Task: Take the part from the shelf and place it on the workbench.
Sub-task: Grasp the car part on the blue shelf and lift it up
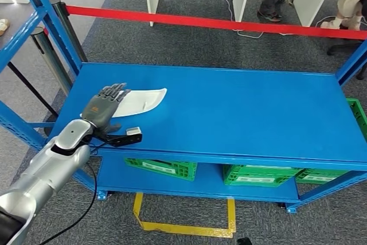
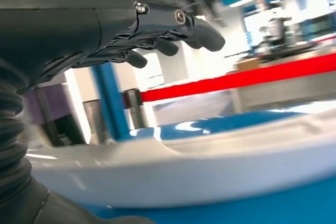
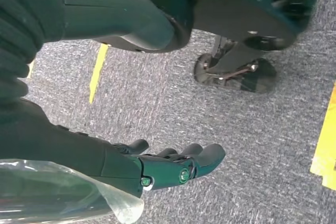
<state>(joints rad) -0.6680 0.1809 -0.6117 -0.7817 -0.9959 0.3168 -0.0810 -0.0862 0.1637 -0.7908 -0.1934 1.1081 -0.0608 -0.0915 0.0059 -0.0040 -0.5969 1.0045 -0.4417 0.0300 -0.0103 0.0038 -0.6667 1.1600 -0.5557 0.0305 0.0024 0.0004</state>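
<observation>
we saw the white part (image 1: 143, 101) lying flat on the blue shelf (image 1: 242, 113), toward its left end. our left hand (image 1: 103, 107) hovered over the part's near end, fingers spread, gripping nothing. our right hand (image 3: 166, 166) hung above the carpet, fingers loosely extended, empty.

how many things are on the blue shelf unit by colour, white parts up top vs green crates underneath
white part on the top shelf, under the left hand: 1
green crates on the lower level: 2
total: 3
</observation>
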